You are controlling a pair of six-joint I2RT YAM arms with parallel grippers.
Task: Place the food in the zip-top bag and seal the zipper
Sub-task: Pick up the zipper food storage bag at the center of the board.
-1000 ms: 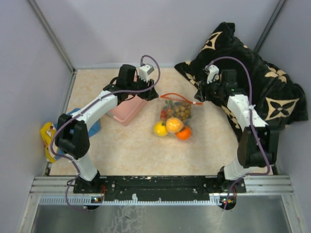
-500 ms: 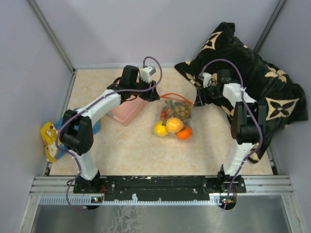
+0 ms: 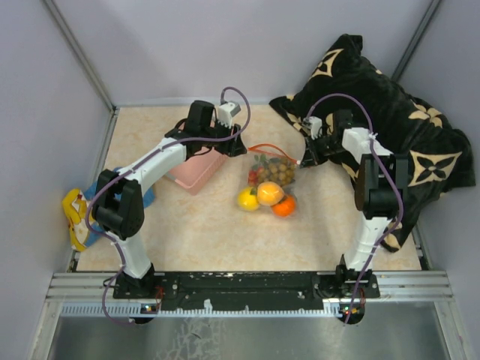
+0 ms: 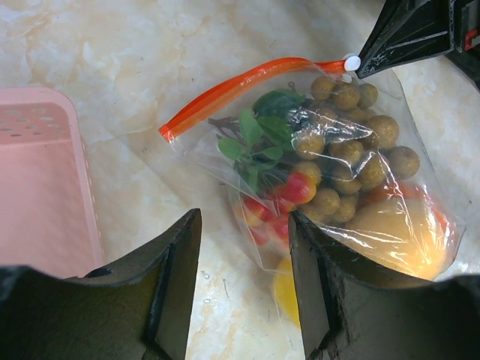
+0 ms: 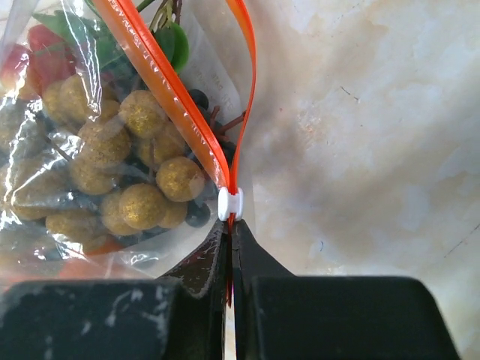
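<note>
- Change noted: over the last second the right arm has folded its elbow inward, while the right pincer [image 5: 229, 229] has stayed at the same end of the zipper [image 4: 240, 84]. It is clamped on the strip's tail, directly behind the white slider [image 5: 229, 204].
- The left pincer [image 4: 244, 225] has crept slightly toward the zip-top bag [image 4: 206, 150]. Its fingers are spread and carry nothing. The bag's corner lies between and below them, and the zipper's free end sits just ahead of its tips.
- Location of the food [image 4: 349, 150]: berry cluster, red pieces and leaves are inside the bag. Whether the yellow fruit nearest the left pincer is fully inside cannot be told.
- Meaning: loading looks essentially done, but sealing is not. Ahead of the right pincer, the two strips diverge from the slider, so the mouth is open along its length.
- Edges: the pink basket [image 4: 37, 187] stands close on the left pincer's outer side. A black cushion [image 3: 405, 127] lies behind the right arm.
- Open room: bare worktop [image 5: 360, 150] lies beside the right pincer. The span between the two pincers holds only the bag.
</note>
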